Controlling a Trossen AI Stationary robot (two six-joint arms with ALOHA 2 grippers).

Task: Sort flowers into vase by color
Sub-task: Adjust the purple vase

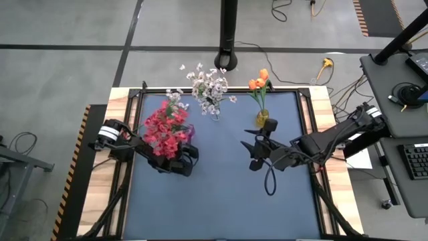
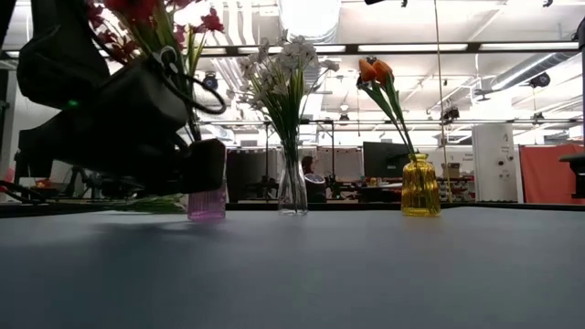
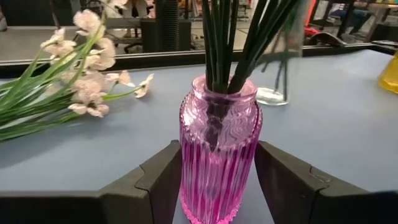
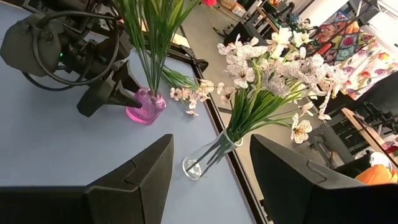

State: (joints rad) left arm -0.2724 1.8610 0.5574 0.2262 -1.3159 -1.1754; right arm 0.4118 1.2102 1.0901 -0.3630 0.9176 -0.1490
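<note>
Flowers: one pale-pink spray (image 3: pixel 62 81) lies flat on the blue table (image 1: pixel 214 194) at the left of the left wrist view, stems running off the frame's left edge, blossoms pointing toward the pink vase (image 3: pixel 219 155); in the right wrist view its blossoms show just beside that vase, toward the table's edge

Red flowers (image 1: pixel 166 128) stand in the pink vase, left of centre in the high view. White-pink flowers (image 1: pixel 208 86) stand in the clear vase (image 2: pixel 292 187), upper centre; orange buds (image 1: pixel 259 82) in the yellow vase (image 2: pixel 420 185), upper right of centre

Left gripper (image 3: pixel 217 180): fingers either side of the pink vase, flanking it closely; contact not certain, so grip cannot be told. It is the nearer arm to the loose spray, but the vase sits between its fingers

Right gripper (image 4: pixel 211 177): fingers apart, nothing between them, hovers right of centre, facing the clear vase

The red bunch overhangs the loose spray and may hinder reaching it
</note>
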